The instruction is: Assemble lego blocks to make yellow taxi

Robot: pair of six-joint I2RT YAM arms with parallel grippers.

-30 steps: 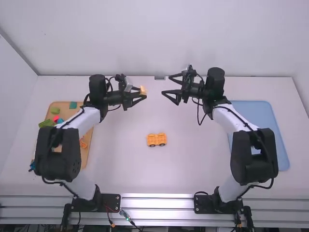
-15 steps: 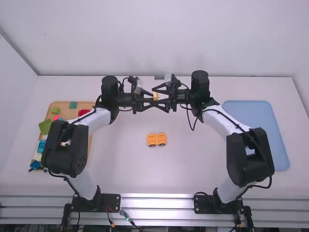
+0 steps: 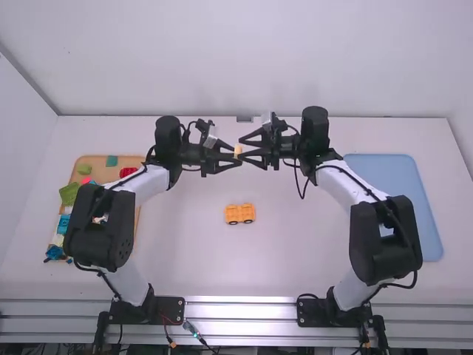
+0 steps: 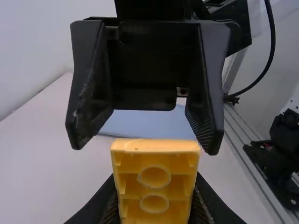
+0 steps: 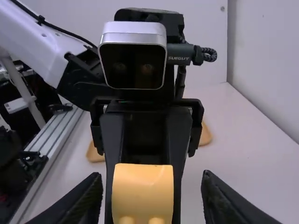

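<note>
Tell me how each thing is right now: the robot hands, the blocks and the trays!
Left hand: closed on the yellow block.
Right hand: open, fingers on either side of the block, not gripping.
Yellow block: held up off the table.
Wheeled yellow pieces: on the table, side by side.
Wooden tray: loaded with colourful blocks.
Blue tray: lying flat.
</note>
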